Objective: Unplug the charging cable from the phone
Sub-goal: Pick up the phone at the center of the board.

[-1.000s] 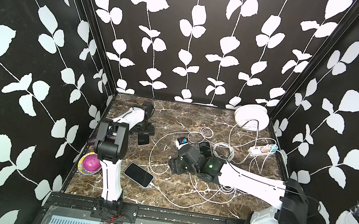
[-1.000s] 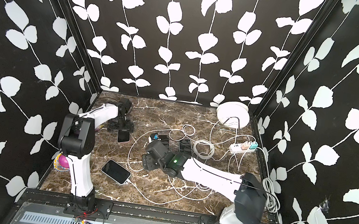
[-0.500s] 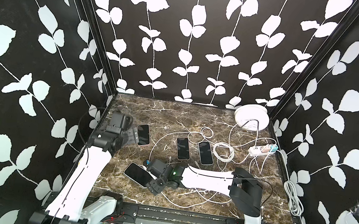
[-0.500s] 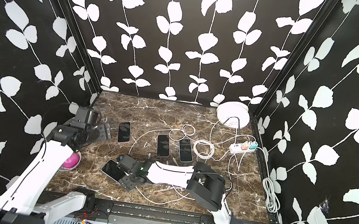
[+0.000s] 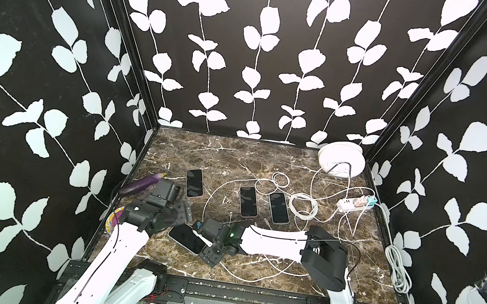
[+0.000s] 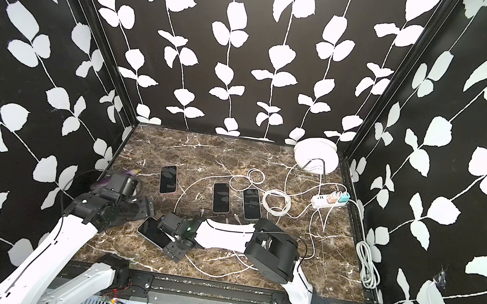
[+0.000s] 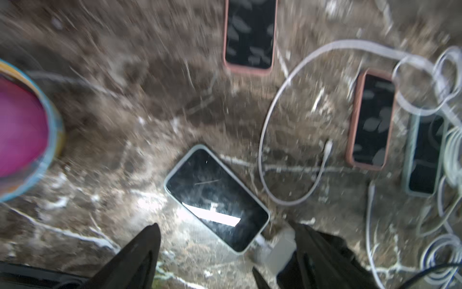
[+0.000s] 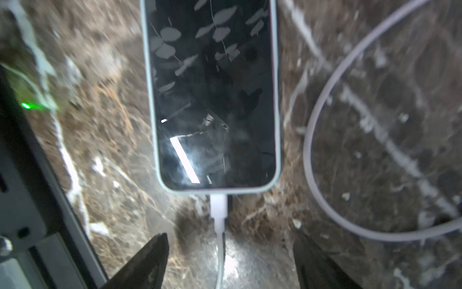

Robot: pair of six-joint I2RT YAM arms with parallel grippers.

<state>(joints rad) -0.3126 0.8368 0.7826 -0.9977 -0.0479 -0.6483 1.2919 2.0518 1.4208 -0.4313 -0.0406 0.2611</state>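
Note:
A phone point(image 5: 186, 238) with a dark screen and a pale case lies flat near the table's front left, also in a top view point(image 6: 155, 232). The white charging cable point(image 8: 219, 207) is plugged into its end. My right gripper point(image 8: 230, 239) is open just behind that plug, and the cable runs between its fingers point(image 8: 157, 250) without touching either. In both top views the right gripper point(image 5: 203, 241) point(image 6: 167, 236) sits at the phone's right end. My left gripper point(image 7: 225, 226) is open over the phone point(image 7: 217, 197), near one corner, and reaches in from the left point(image 5: 187, 215).
Three more phones point(image 5: 194, 183) point(image 5: 248, 201) point(image 5: 278, 207) lie farther back among loose white cables point(image 5: 302, 204). A power strip point(image 5: 356, 204) and a round white plate point(image 5: 341, 161) are at the back right. A purple eggplant point(image 5: 142, 184) and a pink bowl point(image 7: 22, 130) are by the left wall.
Both arms have swung to the front-left phone: the left from the back left corner, the right from the middle of the table to the phone's cable end.

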